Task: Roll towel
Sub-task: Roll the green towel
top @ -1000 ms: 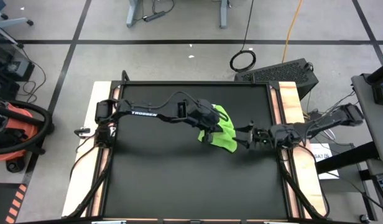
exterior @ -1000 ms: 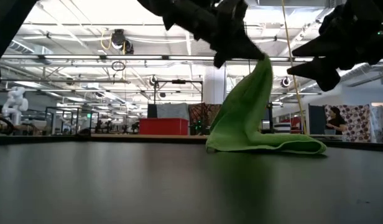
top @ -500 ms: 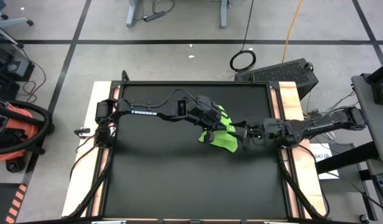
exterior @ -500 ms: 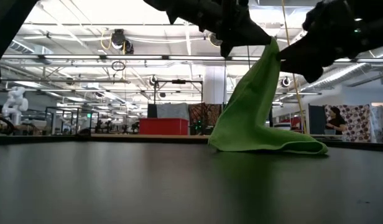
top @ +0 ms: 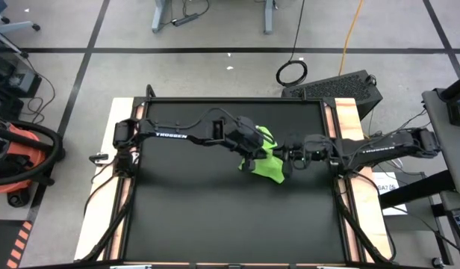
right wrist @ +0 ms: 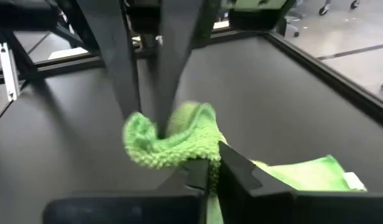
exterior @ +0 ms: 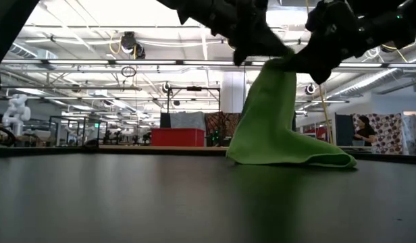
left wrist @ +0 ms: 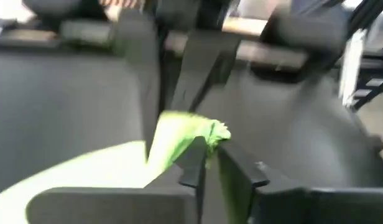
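The lime-green towel (top: 271, 166) lies right of the black mat's (top: 215, 217) middle. One part of it is drawn up into a peak (exterior: 278, 71), and its lower end (exterior: 296, 154) rests spread on the mat. My left gripper (top: 255, 152) comes from the left and stands at the peak, its fingers almost together with cloth between them. My right gripper (top: 282, 157) comes from the right and is shut on the same peak, next to the left one. My left gripper (left wrist: 210, 158) has the bunched top of the towel's peak (left wrist: 185, 132) between its fingertips, slanting down from the table's left. The towel hangs below it with its lower end on the mat. My right gripper (right wrist: 210, 163) pinches the bunched fold (right wrist: 194, 144) at the peak between its two fingers, right beside the left fingers (right wrist: 170, 93). It comes slanting down from the table's right. The cloth is raised there and falls to the mat.
Wooden strips (top: 348, 119) run along the mat's left and right sides. Beyond the table stand a black case (top: 338, 86), a cable coil (top: 291, 72) and an orange vacuum (top: 21, 153). A person (exterior: 362, 131) shows far off in the room.
My right gripper has gone toward the table's left, up to the raised peak, and has shut on it beside the left gripper. The left gripper has stayed about where it was. The towel's peak stands a little steeper; its lower end has stayed on the mat.
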Robot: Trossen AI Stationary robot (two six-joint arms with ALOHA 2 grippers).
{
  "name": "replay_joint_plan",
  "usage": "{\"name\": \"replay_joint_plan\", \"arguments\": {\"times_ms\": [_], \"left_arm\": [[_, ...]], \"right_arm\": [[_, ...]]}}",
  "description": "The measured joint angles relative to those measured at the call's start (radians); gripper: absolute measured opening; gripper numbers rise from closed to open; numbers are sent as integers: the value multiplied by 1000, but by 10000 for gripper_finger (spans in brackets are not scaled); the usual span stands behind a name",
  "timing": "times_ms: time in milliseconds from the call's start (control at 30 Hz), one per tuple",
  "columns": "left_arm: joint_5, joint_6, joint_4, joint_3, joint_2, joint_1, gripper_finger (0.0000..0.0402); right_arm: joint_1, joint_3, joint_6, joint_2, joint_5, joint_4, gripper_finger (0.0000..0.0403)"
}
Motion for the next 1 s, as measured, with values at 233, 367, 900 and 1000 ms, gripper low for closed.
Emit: {"name": "replay_joint_plan", "arguments": {"times_ms": [233, 367, 900, 1000], "left_arm": [[-43, -49, -255, 1, -73, 24, 205], [-79, -120, -401, -13, -86, 25, 242], [-240, -422, 64, -453, -60, -88, 247], [-273, -419, 78, -466, -52, -84, 247]], "right_arm": [[-34, 28, 10, -24, 2, -76, 3], [-44, 29, 32, -34, 1, -112, 2], [-48, 29, 36, -33, 1, -124, 0], [-48, 29, 42, -33, 1, -123, 0]]}}
